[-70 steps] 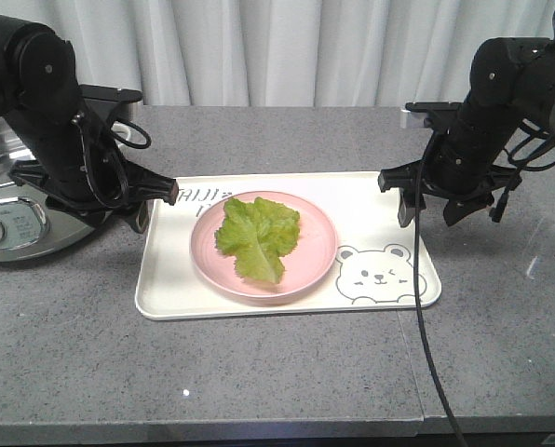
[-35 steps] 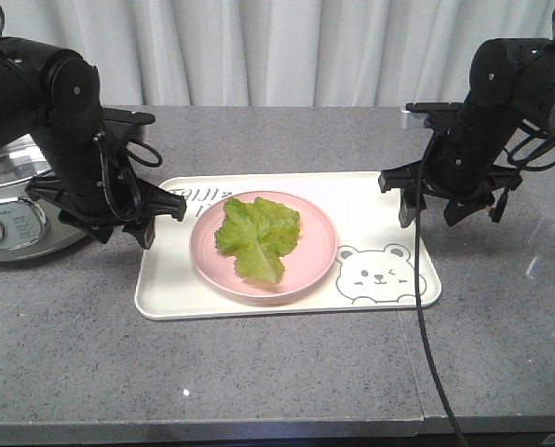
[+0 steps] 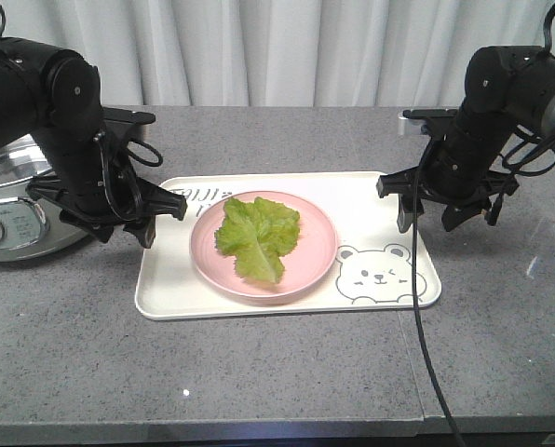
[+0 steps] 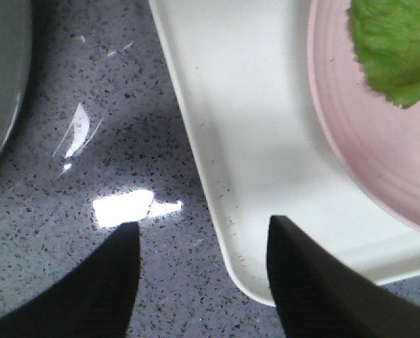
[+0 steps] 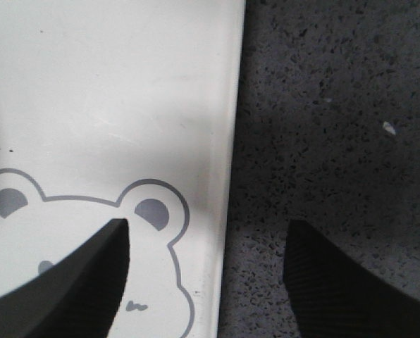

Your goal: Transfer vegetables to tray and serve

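A bright green lettuce leaf [image 3: 254, 233] lies in the middle of a round pink plate [image 3: 317, 259], and the plate stands on the cream-white tray [image 3: 166, 291] at the centre of the grey speckled tabletop [image 3: 259, 372]. A winking bear drawing [image 3: 378, 273] fills the tray's lower right corner.

The left tool [image 3: 162, 220] hangs at the tray's left edge. In the left wrist view its two dark fingers [image 4: 104, 282] stand well apart and hold nothing, with the tray's rim [image 4: 217, 211] running between them. The right tool [image 3: 425, 216] sits low over the tray's right edge. In the right wrist view it is also spread wide and empty, one finger [image 5: 69, 282] over the bear and the other over bare tabletop [image 5: 323, 105].

A silver cooker [image 3: 7, 223] stands at the left edge of the frame, behind the left arm
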